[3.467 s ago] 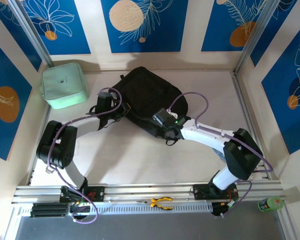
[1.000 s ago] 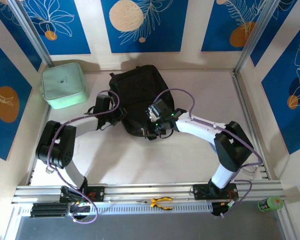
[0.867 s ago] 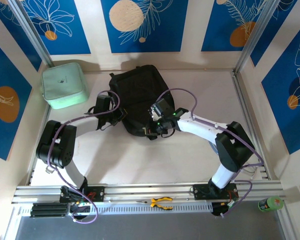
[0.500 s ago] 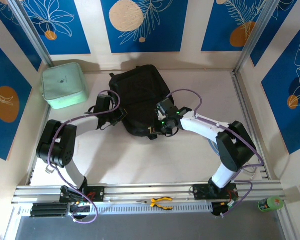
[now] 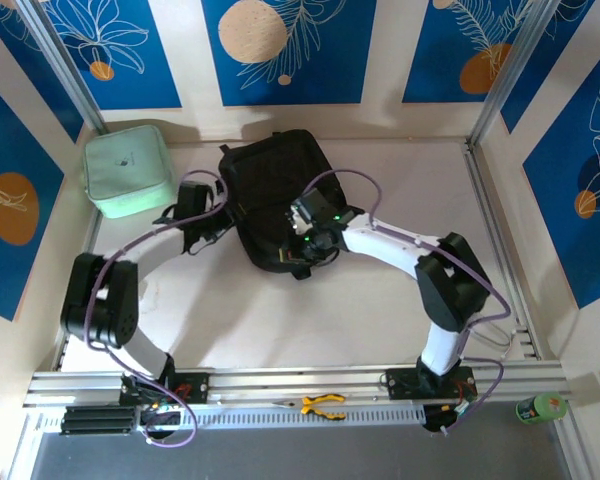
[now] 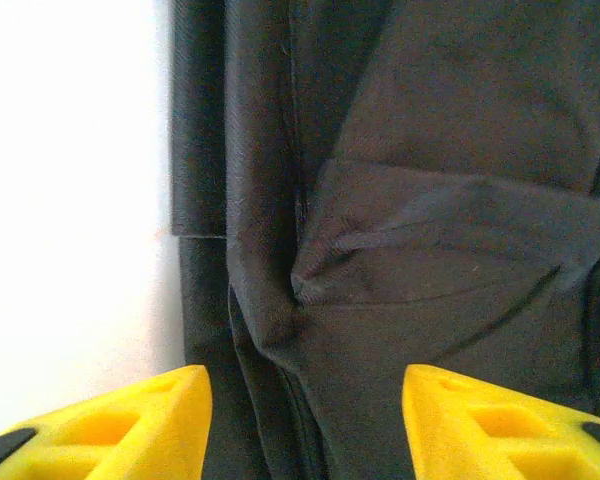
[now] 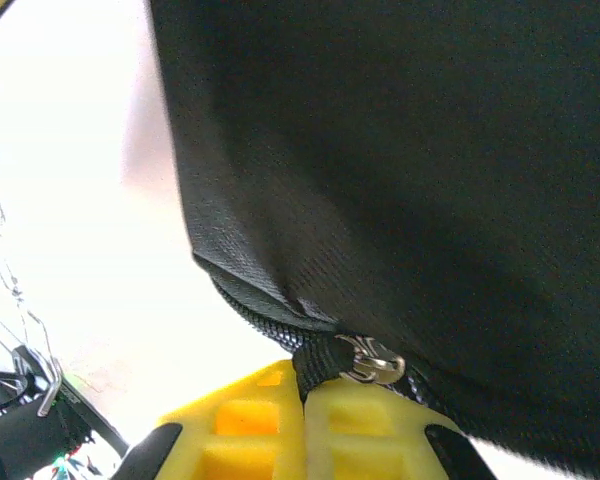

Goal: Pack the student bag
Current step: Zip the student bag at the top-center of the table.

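Pinches the zipper pull (image 7: 368, 362) of the student bag (image 5: 275, 180), by the table's (image 5: 410, 180) far edge, in the right hand (image 7: 305, 388), has the left hand (image 6: 305, 400) spread and gripping nothing, so may drag the loose bag or slip off.

Bag (image 5: 275, 180) fills rear centre. Case (image 5: 128, 170) blocks rear-left corner. Table (image 5: 280, 320) bare in front of bag; wide bare strip also right of bag.
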